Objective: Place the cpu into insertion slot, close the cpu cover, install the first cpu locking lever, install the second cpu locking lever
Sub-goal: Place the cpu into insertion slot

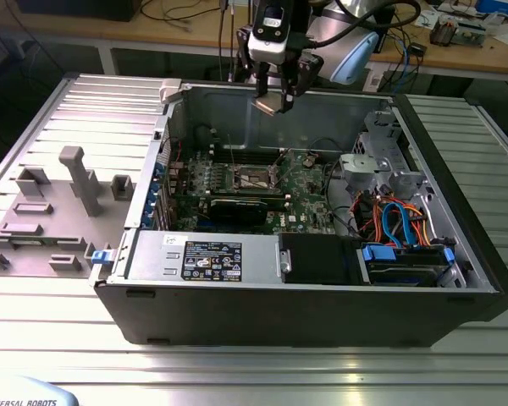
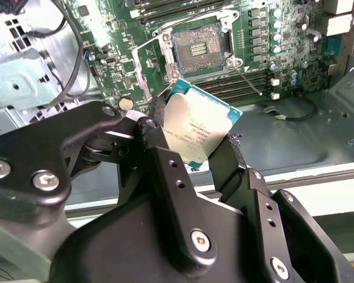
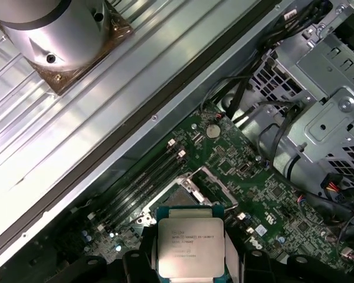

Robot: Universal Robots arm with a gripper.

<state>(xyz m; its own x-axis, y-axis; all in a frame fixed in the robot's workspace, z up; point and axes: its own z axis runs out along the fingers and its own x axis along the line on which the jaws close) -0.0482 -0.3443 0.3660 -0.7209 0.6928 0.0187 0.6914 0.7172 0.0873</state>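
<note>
My gripper (image 1: 275, 95) hangs above the open computer case, shut on the cpu (image 1: 269, 103). In both wrist views the cpu (image 2: 200, 127) (image 3: 189, 244) shows its silvery top, pinched at two opposite edges between the black fingers (image 2: 155, 121). The gripper (image 2: 194, 141) (image 3: 189, 254) is well above the green motherboard. The insertion slot (image 1: 256, 178) (image 2: 199, 48) lies bare, its dark contact field exposed. The cpu cover (image 2: 148, 62) stands swung open beside the slot. A thin wire lever (image 2: 248, 75) sticks out near the slot. In the first wrist view the cpu hides much of the slot.
The case wall (image 1: 322, 101) rises just behind the gripper. Black memory slots (image 2: 248, 85) flank the socket. A labelled power supply (image 1: 207, 254) fills the case front, and a drive bay with blue and orange cables (image 1: 398, 222) is on the exterior view's right. A grey tray with raised holders lies on the exterior view's left.
</note>
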